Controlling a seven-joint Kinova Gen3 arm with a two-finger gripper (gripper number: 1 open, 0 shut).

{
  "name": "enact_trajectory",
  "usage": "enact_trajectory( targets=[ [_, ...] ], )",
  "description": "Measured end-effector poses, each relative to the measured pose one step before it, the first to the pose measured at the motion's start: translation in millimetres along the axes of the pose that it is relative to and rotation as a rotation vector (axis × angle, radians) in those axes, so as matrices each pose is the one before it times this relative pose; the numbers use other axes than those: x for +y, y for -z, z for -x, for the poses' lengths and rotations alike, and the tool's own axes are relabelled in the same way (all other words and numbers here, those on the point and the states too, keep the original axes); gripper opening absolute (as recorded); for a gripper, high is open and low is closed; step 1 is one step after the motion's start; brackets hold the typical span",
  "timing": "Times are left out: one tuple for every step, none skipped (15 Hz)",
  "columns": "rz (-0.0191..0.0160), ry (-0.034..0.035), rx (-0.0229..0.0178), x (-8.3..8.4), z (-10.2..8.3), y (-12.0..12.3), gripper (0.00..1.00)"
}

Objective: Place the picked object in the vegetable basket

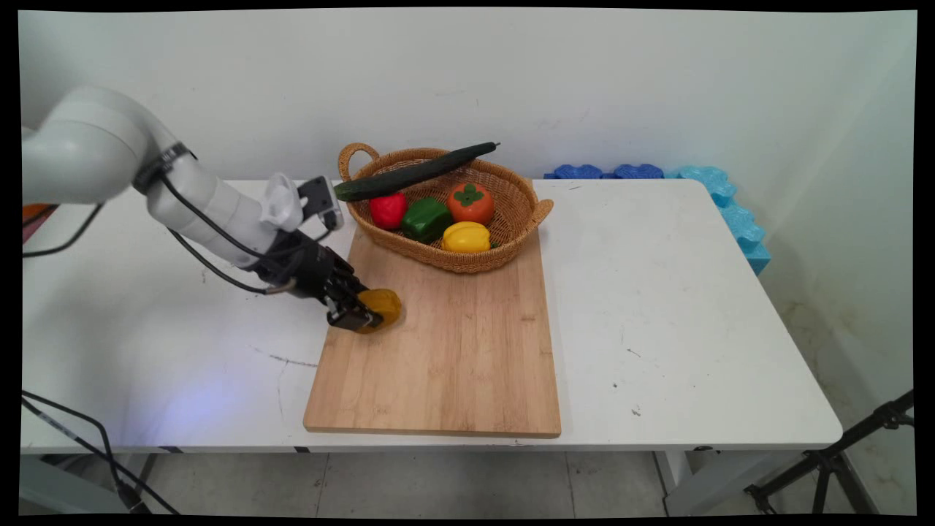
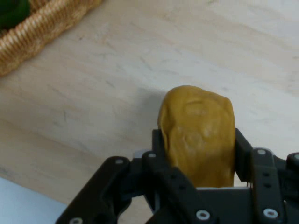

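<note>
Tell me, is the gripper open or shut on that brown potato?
Shut on it. In the hand view the gripper has a finger pressed to each side of the potato, at the wooden board's left edge.

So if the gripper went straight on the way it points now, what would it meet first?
Probably the board. The gripper, shut on the potato, points down and rightward at bare wood; the basket lies off to the side. Depth is unclear.

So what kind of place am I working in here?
Probably a lab mock-up of a kitchen counter: a white table against a bare wall, a wooden cutting board, a wicker basket of toy-like vegetables.
</note>
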Motion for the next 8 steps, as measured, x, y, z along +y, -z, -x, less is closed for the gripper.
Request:
enact_trajectory(
  targets=[
    [0.01093, -0.00419, 0.00084, 1.29, -2.15, 8.83, 0.0],
    [0.00711, -0.00253, 0.00017, 0.85, -1.58, 6.77, 0.0],
    [0.01086, -0.00324, 0.00051, 1.67, -3.01, 12.15, 0.0],
    [0.01057, -0.00069, 0.00303, 1.31, -3.82, 13.81, 0.0],
    [0.01122, 0.00043, 0.00445, 1.57, -4.79, 13.92, 0.0],
    [0.00797, 0.00151, 0.00633, 1.03, -5.4, 12.0, 0.0],
    [0.00492, 0.00208, 0.0047, 0.24, -4.22, 7.6, 0.0],
    [0.00591, 0.00496, 0.00804, -0.12, -6.41, 10.83, 0.0]
  ],
)
